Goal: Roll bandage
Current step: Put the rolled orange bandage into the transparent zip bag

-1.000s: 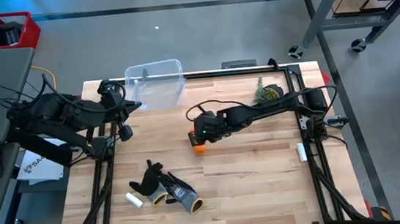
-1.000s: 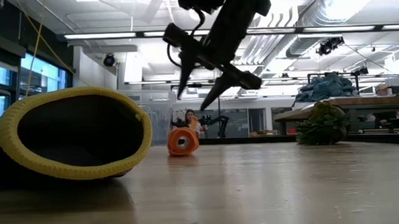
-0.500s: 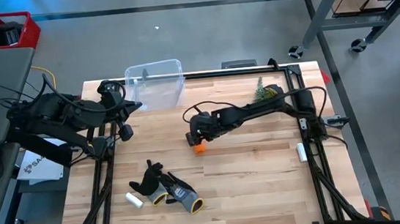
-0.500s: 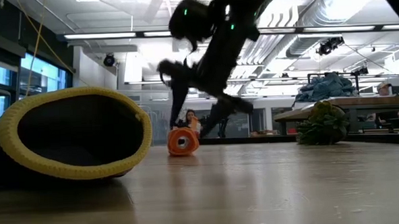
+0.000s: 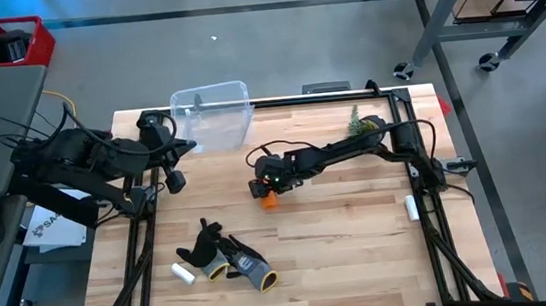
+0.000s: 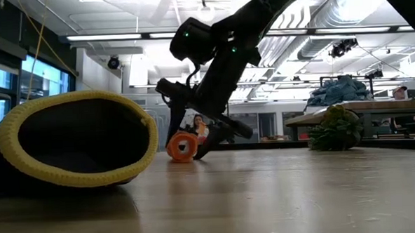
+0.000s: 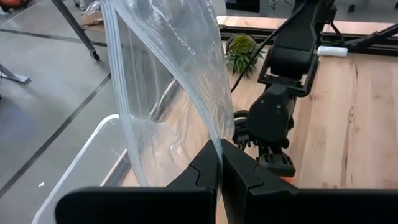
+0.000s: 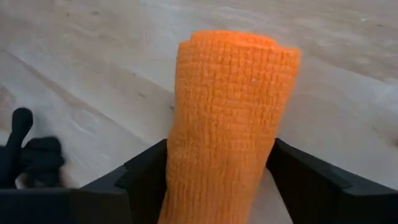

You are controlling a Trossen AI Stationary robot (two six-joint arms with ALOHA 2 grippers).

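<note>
Two dark jaws of the right gripper (image 8: 217,180) sit one on each side of the bandage (image 8: 227,118), spread apart with the roll between them. I cannot tell if they press on it. The bandage is a short orange roll, and it lies on the table (image 5: 351,236) near the middle, just under the right gripper (image 5: 262,186). From low down, the bandage (image 6: 182,146) rests on the wood with the gripper (image 6: 194,141) reaching down over it.

The left gripper (image 7: 219,168) waits near the table's back left corner. Its jaws are pressed tight together, right by a clear plastic box (image 5: 213,114).

A pair of gloves (image 5: 228,258) lies near the front left, well apart from the bandage. A small white tube (image 5: 182,274) lies just beside them.
</note>
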